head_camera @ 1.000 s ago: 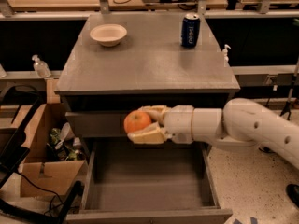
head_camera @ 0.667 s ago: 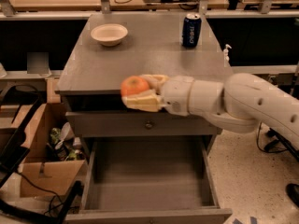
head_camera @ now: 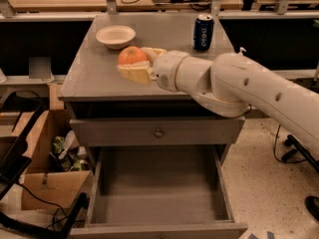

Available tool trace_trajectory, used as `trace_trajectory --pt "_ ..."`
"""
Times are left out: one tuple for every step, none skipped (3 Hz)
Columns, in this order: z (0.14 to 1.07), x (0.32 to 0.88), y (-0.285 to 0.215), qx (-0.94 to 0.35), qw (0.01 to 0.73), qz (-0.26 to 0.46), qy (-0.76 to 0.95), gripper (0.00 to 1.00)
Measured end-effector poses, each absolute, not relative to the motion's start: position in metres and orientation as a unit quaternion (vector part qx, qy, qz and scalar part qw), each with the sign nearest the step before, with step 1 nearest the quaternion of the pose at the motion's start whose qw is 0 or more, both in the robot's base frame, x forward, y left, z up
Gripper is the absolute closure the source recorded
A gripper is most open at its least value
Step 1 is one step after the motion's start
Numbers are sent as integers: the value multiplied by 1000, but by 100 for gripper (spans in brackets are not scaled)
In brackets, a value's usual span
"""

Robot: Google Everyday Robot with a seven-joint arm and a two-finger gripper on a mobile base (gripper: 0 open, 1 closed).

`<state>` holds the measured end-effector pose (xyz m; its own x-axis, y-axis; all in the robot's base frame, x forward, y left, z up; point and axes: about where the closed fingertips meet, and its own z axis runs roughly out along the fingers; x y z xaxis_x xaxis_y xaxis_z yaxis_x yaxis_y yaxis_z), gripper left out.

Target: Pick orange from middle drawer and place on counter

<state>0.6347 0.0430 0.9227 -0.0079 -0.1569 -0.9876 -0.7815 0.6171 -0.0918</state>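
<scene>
My gripper [head_camera: 135,62] is shut on the orange [head_camera: 132,55], a small round orange fruit, and holds it just above the left half of the grey counter [head_camera: 94,73]. The white arm reaches in from the right over the counter. The middle drawer [head_camera: 159,193] stands pulled out below, a deep grey box with a bare floor. Above it is a closed drawer front with a small round knob [head_camera: 158,132].
A white bowl [head_camera: 115,36] sits at the counter's back left, close behind the orange. A blue can [head_camera: 203,32] stands at the back right. A cardboard box [head_camera: 47,171] of clutter is on the floor left of the cabinet. Tan desks run behind.
My gripper has lifted the orange from in front of the drawer front up and left, over the counter's front edge, to above the counter near the bowl.
</scene>
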Motion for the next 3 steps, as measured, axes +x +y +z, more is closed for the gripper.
trace_trajectory --pt "921 636 68 -366 604 264 657 100" --pt "918 646 70 -360 609 253 660 100" --pt "918 703 55 -339 631 224 660 100"
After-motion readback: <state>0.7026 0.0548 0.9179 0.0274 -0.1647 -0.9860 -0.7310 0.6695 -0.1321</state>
